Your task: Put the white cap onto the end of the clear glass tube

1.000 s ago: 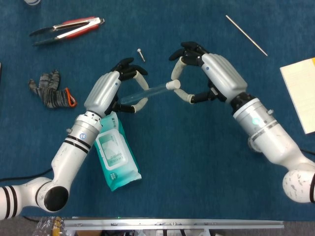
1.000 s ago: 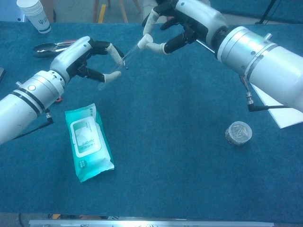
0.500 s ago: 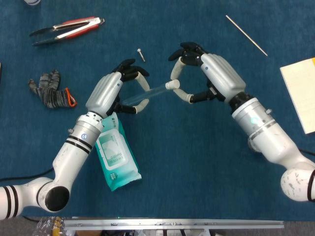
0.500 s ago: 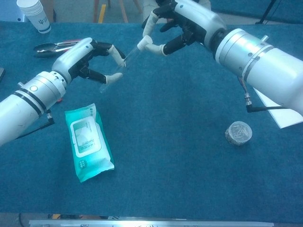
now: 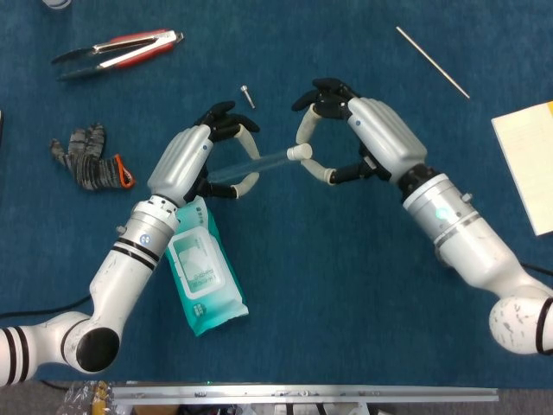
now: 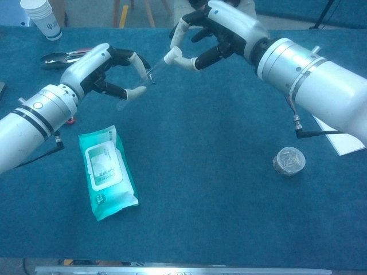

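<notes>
A teal wipes pack is seen nearest the table's front edge, left of centre. Beyond it, above the table's middle, the clear glass tube is gripped by the left hand, fingers curled round it, forearm angled up from the front-left. The white cap is seated at the tube's right end and pinched by the right hand, wrist bent inward. Tongs lie near the far-left edge.
</notes>
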{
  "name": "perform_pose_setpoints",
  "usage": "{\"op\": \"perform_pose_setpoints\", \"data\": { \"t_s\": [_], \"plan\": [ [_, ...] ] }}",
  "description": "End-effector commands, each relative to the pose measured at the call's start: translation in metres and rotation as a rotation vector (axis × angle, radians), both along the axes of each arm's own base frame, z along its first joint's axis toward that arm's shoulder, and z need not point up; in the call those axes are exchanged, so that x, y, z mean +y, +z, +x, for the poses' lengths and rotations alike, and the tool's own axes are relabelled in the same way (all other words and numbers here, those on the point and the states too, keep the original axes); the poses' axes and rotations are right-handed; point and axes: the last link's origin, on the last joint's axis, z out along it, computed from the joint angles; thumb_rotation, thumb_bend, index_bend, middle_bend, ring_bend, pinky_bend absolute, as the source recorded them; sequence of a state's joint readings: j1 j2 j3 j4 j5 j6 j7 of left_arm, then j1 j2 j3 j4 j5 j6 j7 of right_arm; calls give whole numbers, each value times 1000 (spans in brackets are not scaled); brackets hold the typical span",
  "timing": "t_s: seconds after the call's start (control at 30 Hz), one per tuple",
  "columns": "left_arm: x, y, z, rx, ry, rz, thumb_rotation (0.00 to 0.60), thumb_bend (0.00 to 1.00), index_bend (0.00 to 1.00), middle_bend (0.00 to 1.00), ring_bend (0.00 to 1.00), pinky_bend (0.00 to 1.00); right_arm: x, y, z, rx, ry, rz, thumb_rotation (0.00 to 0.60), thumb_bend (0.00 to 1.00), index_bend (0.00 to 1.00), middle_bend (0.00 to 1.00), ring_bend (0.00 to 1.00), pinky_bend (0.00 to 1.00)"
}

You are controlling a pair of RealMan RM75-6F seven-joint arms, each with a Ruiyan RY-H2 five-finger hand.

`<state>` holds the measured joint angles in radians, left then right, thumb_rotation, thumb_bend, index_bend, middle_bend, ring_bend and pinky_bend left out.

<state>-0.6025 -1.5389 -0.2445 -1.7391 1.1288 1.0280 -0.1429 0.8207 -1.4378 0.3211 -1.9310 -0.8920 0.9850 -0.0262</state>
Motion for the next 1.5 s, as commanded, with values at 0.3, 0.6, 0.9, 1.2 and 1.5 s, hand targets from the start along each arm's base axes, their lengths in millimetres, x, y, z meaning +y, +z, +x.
{"op": "perform_pose_setpoints", "data": {
  "t_s": [0.3, 0.6, 0.9, 1.2, 1.5],
  "plan": [
    [1, 3, -6, -3, 6, 11, 600, 294, 573, 290, 75, 63, -1, -2, 0, -1, 13, -5, 600, 302, 502, 288, 99, 194],
    [4, 7, -20, 37, 4, 26, 600, 294, 574, 291, 75, 63, -3, 0, -2, -13, 21, -16, 600, 299, 387, 269, 99, 194],
    [6, 13, -42, 65, 28, 18, 600, 294, 574, 292, 75, 111, -6, 11, -5, -13, 30, -52, 600, 298, 343, 261, 99, 194],
    [8, 14, -68, 124, 29, -20, 600, 294, 574, 294, 75, 111, -5, 41, -15, 49, 51, -131, 600, 296, 343, 259, 99, 194],
    [14, 12, -94, 226, 4, -1, 600, 293, 577, 295, 75, 111, 4, 80, -29, 140, 70, -214, 600, 296, 343, 259, 99, 194]
  ]
}}
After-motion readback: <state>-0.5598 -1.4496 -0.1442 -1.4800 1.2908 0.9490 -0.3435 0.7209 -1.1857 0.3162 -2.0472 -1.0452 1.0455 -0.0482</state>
